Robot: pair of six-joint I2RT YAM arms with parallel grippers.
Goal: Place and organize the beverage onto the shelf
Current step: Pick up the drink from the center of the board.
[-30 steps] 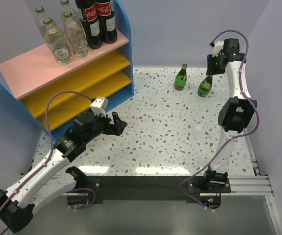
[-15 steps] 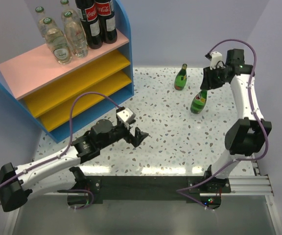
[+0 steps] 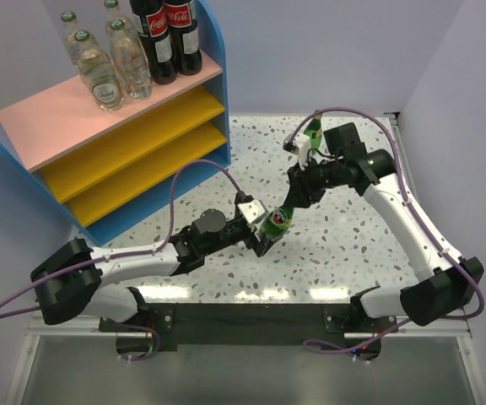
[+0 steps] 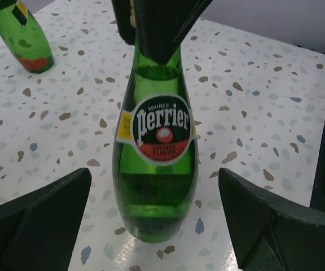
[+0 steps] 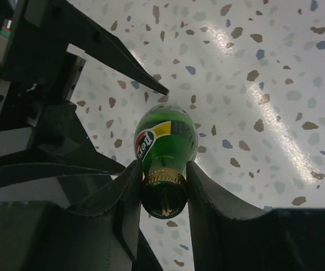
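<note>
1. The green Perrier bottle (image 3: 277,221) (image 4: 156,152) (image 5: 165,138) is hanging neck-up from the right end effector (image 3: 294,199) (image 5: 163,186), directly below its fingertips. Its base is held well clear of the table (image 3: 353,245).
2. The right end effector is pinching nearly shut on the bottle's neck, one finger pressing each side just under the cap.
3. In the top view the bottle is leaning, its base pointing away from the right end effector toward the left one.
4. The left end effector (image 3: 262,239) (image 4: 154,197) is gaping fully wide and gripping nothing. The bottle's lower body is hanging between its two fingers (image 4: 38,220), apart from both.
5. A second green bottle (image 3: 313,128) (image 4: 24,36) is standing on the table, well beyond the left end effector and off to its left.
6. The shelf (image 3: 213,51) is standing well apart from both end effectors, at the far left corner.
7. On its pink top board, clear bottles (image 3: 99,67) and cola bottles (image 3: 163,38) are standing upright in a group.
</note>
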